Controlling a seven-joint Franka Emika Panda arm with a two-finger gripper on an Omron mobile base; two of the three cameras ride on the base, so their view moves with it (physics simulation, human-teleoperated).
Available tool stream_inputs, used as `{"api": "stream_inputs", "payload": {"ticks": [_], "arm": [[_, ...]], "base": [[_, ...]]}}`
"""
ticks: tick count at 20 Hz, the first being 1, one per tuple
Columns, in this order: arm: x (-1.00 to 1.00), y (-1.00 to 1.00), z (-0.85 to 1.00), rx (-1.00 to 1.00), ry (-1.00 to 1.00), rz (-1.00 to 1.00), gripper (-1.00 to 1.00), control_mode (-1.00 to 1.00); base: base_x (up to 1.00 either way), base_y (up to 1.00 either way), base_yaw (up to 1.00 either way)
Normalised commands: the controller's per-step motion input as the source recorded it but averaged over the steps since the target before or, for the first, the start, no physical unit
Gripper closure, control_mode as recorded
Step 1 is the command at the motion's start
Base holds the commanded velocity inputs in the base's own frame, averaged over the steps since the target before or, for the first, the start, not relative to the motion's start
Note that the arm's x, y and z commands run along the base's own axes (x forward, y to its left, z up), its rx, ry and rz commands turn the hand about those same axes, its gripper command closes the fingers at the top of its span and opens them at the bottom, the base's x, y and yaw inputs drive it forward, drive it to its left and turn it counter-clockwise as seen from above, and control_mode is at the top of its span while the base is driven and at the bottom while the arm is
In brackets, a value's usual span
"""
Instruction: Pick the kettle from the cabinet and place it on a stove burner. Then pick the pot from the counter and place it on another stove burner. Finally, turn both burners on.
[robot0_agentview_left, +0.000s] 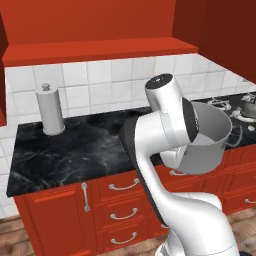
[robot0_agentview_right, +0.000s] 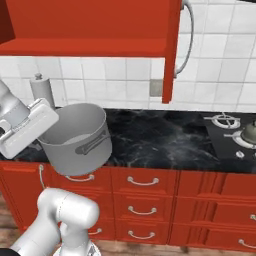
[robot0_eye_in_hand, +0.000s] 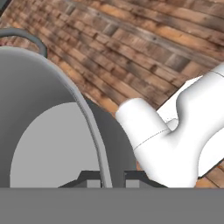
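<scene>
Out in front of the red drawers, clear of the desk's (robot0_agentview_right: 165, 137) front edge, the pot (robot0_agentview_right: 77, 140) hangs in the air — tilted, its open mouth leaning up and away from the wall, one loop handle showing on its side in the right base view. It touches nothing below it. The tool (robot0_eye_in_hand: 105, 177) has it by the rim: in the hand view the two dark tips stand on either side of the thin grey wall, one inside the pot and one outside, pressed in on that wall. The stove (robot0_agentview_right: 232, 132) lies off to the robot's right of the pot, with a long bare stretch of black marble between them. On the cooktop the kettle (robot0_agentview_right: 248, 132) already sits on the nearer burner at the far right edge of the right base view, so the free one I would pick is the back burner (robot0_agentview_right: 223, 120) just beyond it, its grate bare. That is the relation the carry depends on, as I judge it — the pot must travel sideways to the right along the desk and a little back toward the wall, and come level before it goes down. Being wide, it could catch the kettle's handle if it comes in low. Behind the pot, near the tiles, stands the pale paper-towel cylinder (robot0_agentview_left: 50, 111), well away from the path.
</scene>
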Motion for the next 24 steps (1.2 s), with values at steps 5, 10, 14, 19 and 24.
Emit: {"api": "stream_inputs", "payload": {"ticks": [5, 10, 14, 19, 24], "arm": [[0.00, 0.00, 0.00, 0.00, 0.00, 0.00, 1.00, 1.00], [0.00, 0.00, 0.00, 0.00, 0.00, 0.00, 1.00, 1.00], [0.00, 0.00, 0.00, 0.00, 0.00, 0.00, 1.00, 1.00], [0.00, 0.00, 0.00, 0.00, 0.00, 0.00, 1.00, 1.00], [0.00, 0.00, 0.00, 0.00, 0.00, 0.00, 1.00, 1.00]], "base": [[-0.65, -0.46, -0.13], [-0.56, -0.54, -0.12], [-0.34, -0.57, -0.09], [-0.09, -0.57, -0.06], [-0.10, -0.59, -0.03]]}}
